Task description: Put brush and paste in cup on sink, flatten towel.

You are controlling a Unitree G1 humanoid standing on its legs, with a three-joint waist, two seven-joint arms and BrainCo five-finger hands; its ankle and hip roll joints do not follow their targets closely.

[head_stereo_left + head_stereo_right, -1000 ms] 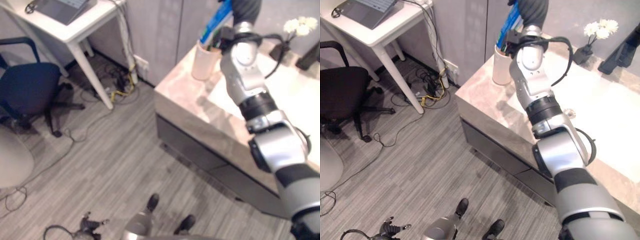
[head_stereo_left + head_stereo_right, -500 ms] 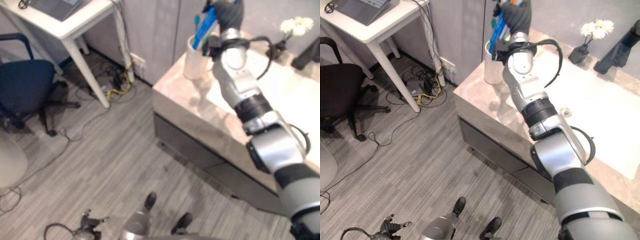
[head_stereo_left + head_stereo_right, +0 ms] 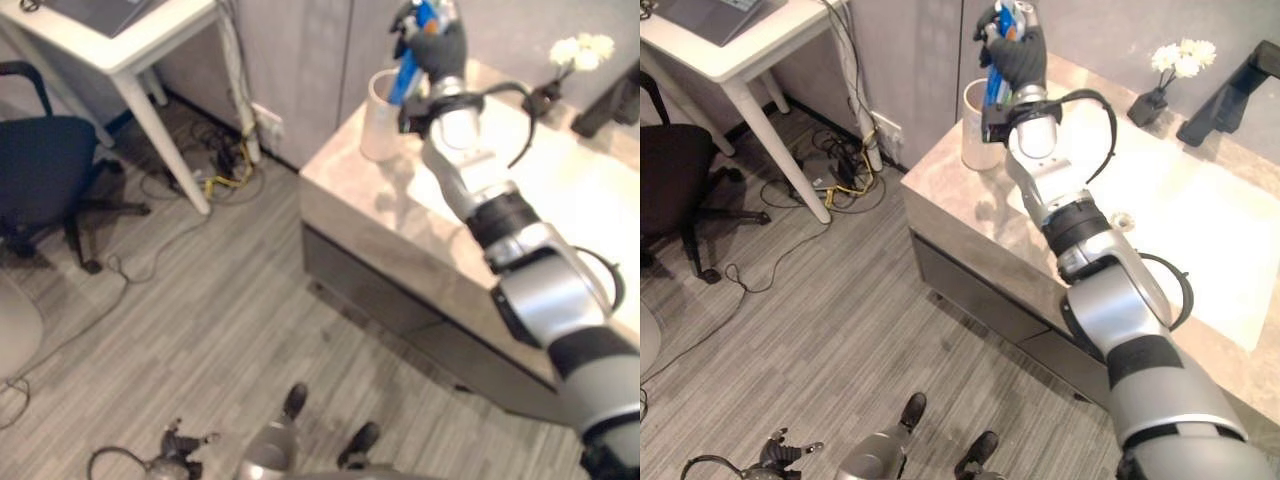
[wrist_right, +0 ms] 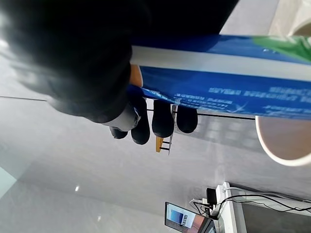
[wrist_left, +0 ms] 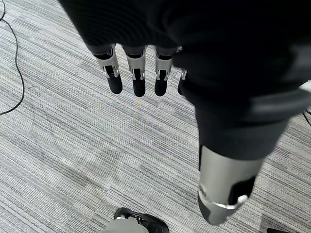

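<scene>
While the right hand (image 3: 1012,45) grips the blue tube (image 4: 228,77), it hovers just above the cup (image 3: 976,110).
The left hand (image 5: 138,73) hangs over the floor, fingers straight.

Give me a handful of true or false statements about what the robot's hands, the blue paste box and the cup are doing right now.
1. The right hand is curled round the blue paste box. True.
2. The paste box lies flat on the counter. False: it is held up at the cup, its lower end at the rim.
3. The left hand holds a brush. False: its fingers hang straight over the floor, holding nothing.
4. The cup stands near the counter's corner. True.
5. White flowers stand inside the cup. False: they stand apart, further along the counter.
</scene>
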